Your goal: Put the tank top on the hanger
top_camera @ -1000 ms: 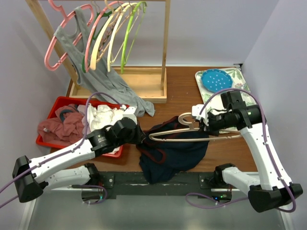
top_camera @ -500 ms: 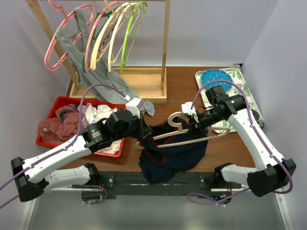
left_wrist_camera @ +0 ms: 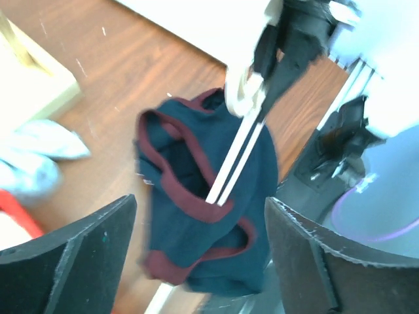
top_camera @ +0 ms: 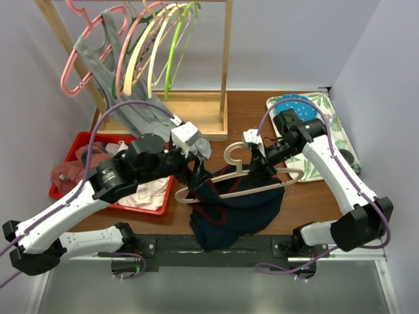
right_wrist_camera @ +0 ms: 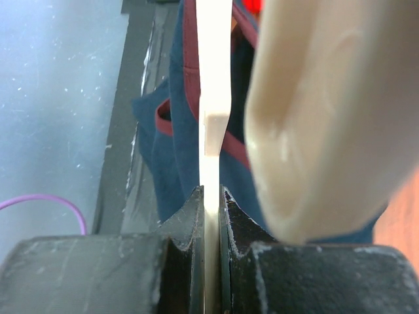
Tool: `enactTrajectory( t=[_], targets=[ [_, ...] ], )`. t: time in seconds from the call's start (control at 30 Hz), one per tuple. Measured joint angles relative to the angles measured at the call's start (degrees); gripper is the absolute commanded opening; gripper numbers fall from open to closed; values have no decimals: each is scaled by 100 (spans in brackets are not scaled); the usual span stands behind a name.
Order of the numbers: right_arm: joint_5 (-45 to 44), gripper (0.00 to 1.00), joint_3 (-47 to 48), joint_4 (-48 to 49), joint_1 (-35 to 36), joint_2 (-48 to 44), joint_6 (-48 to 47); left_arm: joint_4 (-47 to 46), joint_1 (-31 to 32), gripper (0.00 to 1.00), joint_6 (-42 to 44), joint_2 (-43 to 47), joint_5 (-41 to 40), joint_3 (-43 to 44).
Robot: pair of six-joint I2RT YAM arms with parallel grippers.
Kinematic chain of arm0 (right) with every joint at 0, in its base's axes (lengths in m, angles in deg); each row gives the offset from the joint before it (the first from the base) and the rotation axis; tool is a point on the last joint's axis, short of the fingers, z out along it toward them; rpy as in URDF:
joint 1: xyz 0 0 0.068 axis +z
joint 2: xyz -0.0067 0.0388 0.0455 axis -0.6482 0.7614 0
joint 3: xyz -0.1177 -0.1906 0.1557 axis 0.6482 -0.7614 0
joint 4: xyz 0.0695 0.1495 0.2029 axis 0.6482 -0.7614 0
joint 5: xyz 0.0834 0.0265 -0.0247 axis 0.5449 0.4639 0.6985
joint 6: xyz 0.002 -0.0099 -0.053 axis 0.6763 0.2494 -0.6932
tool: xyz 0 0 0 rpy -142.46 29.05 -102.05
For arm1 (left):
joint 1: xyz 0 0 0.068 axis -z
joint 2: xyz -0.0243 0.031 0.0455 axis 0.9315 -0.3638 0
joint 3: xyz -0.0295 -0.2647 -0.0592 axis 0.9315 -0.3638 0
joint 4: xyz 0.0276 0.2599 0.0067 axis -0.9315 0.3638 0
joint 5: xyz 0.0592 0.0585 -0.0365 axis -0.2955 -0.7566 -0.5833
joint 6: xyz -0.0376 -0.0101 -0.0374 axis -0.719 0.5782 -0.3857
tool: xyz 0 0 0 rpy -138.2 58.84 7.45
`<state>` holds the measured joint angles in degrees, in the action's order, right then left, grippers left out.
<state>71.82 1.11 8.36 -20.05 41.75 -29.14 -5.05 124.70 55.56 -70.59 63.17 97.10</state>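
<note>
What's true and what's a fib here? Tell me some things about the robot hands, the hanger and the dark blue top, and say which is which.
1. The right gripper is shut on the tan hanger. True.
2. The left gripper is squeezing the navy tank top. False: its fingers are spread wide with nothing pinched between them.
3. The navy tank top has dark red trim. True.
4. The red bin has nothing in it. False: crumpled clothes fill it.
5. A grey tank top hangs on the wooden rack. True.
</note>
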Motion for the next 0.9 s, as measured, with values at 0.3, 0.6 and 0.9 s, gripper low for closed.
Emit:
enactTrajectory(
  t=[0.3,0.6,0.9],
  targets=[
    [382,0,247,-2,0,413,-920,203,0,92,2225,372,1215,-595],
    [511,0,188,-2,76,470,-1510,-31,0,71,2728,-708,1766,-798],
    [481,1,-24,-79,101,442,-1731,-730,-37,0,2437,-723,1576,-1287]
  ],
)
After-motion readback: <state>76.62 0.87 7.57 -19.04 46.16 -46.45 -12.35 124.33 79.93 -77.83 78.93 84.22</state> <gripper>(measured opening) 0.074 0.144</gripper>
